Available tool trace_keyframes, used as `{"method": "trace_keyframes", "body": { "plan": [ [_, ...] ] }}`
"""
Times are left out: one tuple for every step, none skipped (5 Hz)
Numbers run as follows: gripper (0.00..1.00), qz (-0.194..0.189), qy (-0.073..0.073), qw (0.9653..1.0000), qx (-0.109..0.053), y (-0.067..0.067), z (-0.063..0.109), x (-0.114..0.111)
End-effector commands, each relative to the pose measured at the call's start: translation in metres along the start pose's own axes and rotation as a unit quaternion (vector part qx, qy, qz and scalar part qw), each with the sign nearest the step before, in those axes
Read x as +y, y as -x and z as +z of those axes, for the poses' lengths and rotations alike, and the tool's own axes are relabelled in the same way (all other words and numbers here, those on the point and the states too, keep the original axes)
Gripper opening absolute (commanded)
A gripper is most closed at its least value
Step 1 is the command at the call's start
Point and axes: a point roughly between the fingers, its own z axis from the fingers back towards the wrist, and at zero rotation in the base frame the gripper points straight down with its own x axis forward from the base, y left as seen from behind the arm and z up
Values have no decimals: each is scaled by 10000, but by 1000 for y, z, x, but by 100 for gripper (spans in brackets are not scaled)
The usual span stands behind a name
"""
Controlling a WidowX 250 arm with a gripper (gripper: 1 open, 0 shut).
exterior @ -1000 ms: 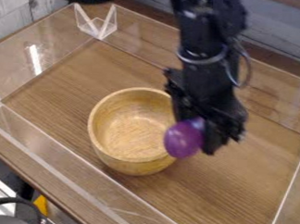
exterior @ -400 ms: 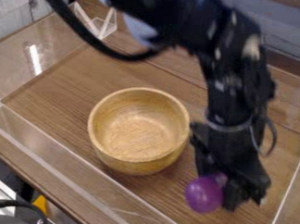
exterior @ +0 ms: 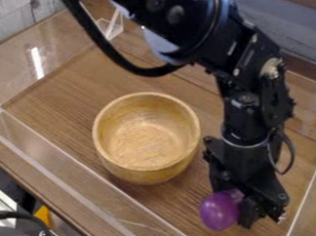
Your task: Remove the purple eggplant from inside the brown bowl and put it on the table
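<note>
The gripper (exterior: 236, 206) has moved away from the brown bowl (exterior: 147, 137) and gone down low to the table (exterior: 84, 83). The purple eggplant (exterior: 221, 209) it holds was by the bowl's rim; now it sits beside the bowl, near the tabletop.

Purple eggplant (exterior: 221, 210) in the hand (exterior: 236, 211), right of the brown bowl (exterior: 147, 138), low over the table (exterior: 84, 83).
</note>
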Motion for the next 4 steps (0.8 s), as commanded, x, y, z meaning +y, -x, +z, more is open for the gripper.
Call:
{"method": "trace_keyframes", "body": {
  "plan": [
    [0, -16, 21, 9997, -222, -5, 7, 4],
    [0, 84, 28, 9998, -174, 1, 2, 9],
    [0, 186, 23, 9997, -137, 5, -2, 16],
    [0, 282, 19, 9995, -114, 8, -6, 21]
  ]
}}
